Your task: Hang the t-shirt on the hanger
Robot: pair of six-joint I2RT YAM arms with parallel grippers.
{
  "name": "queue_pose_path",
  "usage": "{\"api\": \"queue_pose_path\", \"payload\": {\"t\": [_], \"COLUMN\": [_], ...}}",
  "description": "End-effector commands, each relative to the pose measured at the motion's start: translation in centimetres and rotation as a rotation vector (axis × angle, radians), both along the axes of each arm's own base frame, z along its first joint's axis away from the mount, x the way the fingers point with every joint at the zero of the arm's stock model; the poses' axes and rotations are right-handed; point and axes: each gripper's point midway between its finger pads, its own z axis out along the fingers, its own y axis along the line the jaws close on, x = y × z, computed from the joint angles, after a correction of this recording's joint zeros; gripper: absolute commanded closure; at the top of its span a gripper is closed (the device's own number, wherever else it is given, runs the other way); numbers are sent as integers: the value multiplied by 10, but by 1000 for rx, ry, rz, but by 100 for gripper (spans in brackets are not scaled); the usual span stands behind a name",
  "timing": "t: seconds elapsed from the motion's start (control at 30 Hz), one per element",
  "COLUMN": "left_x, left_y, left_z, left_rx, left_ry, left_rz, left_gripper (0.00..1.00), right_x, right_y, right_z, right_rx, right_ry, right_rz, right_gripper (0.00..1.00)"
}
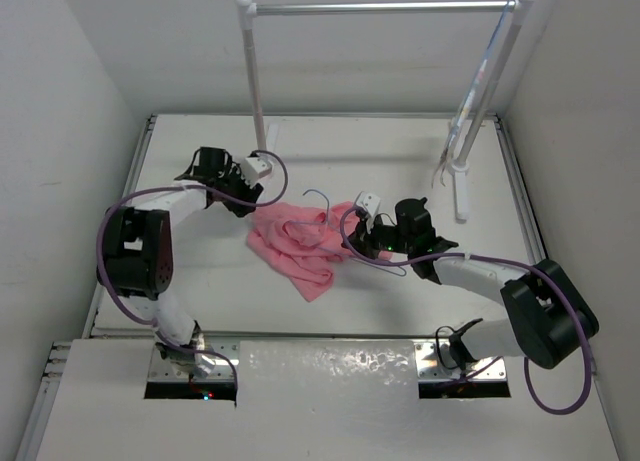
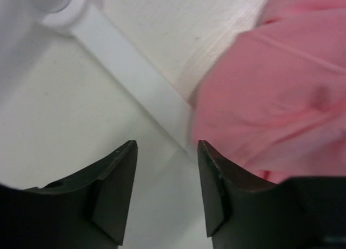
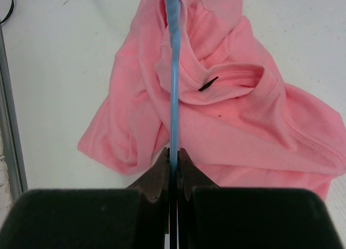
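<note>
While the right gripper (image 3: 174, 153) pinches the pale-blue hanger (image 3: 174, 92) tight by its wire, the threading step seems in hand: the wire runs across the collar of the crumpled t-shirt (image 1: 298, 243), which lies mid-table. The left gripper (image 2: 166, 145), jaws moderately apart and empty, sits at the shirt's far-left edge; next it likely must grip the collar and spread it over the hanger. The rack's foot (image 2: 130, 79) lies just beside it, and bunched folds could snag the wire.

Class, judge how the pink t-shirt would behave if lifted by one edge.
Probably floppy: the t-shirt lies crumpled in soft folds, so it would likely sag and drape. Its thin folds suggest it is light for its size.
</note>
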Motion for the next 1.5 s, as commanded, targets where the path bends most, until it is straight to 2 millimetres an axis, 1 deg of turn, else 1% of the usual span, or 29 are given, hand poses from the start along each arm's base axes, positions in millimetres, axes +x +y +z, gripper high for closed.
{"api": "queue_pose_path", "payload": {"t": [0.0,0.03,0.07,0.1,0.13,0.17,0.2,0.23,0.3,0.37,0.4,0.43,0.53,0.63,0.67,0.77,0.8,0.83,0.87,0.97,1.03,1.07,1.13,1.17,1.2,1.27,1.33,1.43,1.47], "left_x": [-38,-44,-57,-62,-69,-76,-77,-79,-87,-91,-89,-84,-68,-48,-46,-49,-52,-58,-59,-63,-59,-58,-50,-50,-44,-42,-37,-40,-44], "left_y": [-48,-51,-53,-56,-62,-65,-68,-69,-79,-86,-85,-89,-86,-87,-88,-89,-89,-88,-86,-81,-78,-78,-83,-86,-91,-96,-101,-107,-111], "left_z": [32,35,34,37,49,49,56,57,53,42,37,37,32,38,39,43,44,39,40,32,29,20,20,9,11,2,3,7,13], "left_rx": [-206,-216,-232,-229,-259,-267,-264,-248,-205,-140,-105,-99,-80,-80,-81,-74,-74,-66,-48,-13,5,8,-5,-19,-39,-59,-83,-121,-142], "left_ry": [-10,-17,4,-25,-57,-62,-99,-114,-151,-173,-178,-206,-203,-251,-259,-272,-271,-251,-266,-255,-251,-224,-205,-163,-159,-134,-159,-184,-196], "left_rz": [-292,-331,-366,-430,-475,-500,-518,-526,-573,-591,-580,-573,-508,-454,-451,-489,-508,-523,-542,-559,-555,-555,-561,-565,-574,-581,-587,-600,-623], "left_gripper": [56,57,57,57,56,54,53,49,46,44,43,43,43,44,44,52,57,58,60,59,54,51,49,48,47,47,48,59,65], "right_x": [4,4,4,4,4,3,3,3,3,3,3,3,3,2,1,1,1,1,2,3,3,3,4,5,5,5,5,7,7], "right_y": [6,5,6,6,5,5,5,5,5,6,6,6,6,6,6,5,6,6,5,6,7,7,9,9,9,9,10,11,12], "right_z": [21,21,21,20,19,19,19,19,19,21,20,20,20,19,19,18,17,17,17,17,17,16,17,17,18,18,18,17,17], "right_rx": [54,53,52,51,49,49,49,48,47,48,47,47,45,45,44,41,39,38,37,35,34,33,35,34,36,35,36,34,36], "right_ry": [-72,-70,-69,-68,-66,-65,-65,-63,-61,-64,-61,-61,-58,-56,-55,-53,-51,-51,-52,-50,-48,-46,-47,-46,-46,-48,-48,-44,-45], "right_rz": [25,25,24,25,24,24,24,25,25,32,32,31,32,37,37,36,38,38,37,40,44,46,51,49,52,52,56,59,61], "right_gripper": [100,100,100,100,100,100,100,100,100,100,100,100,100,100,100,100,100,100,100,100,100,100,100,100,100,100,100,100,100]}}
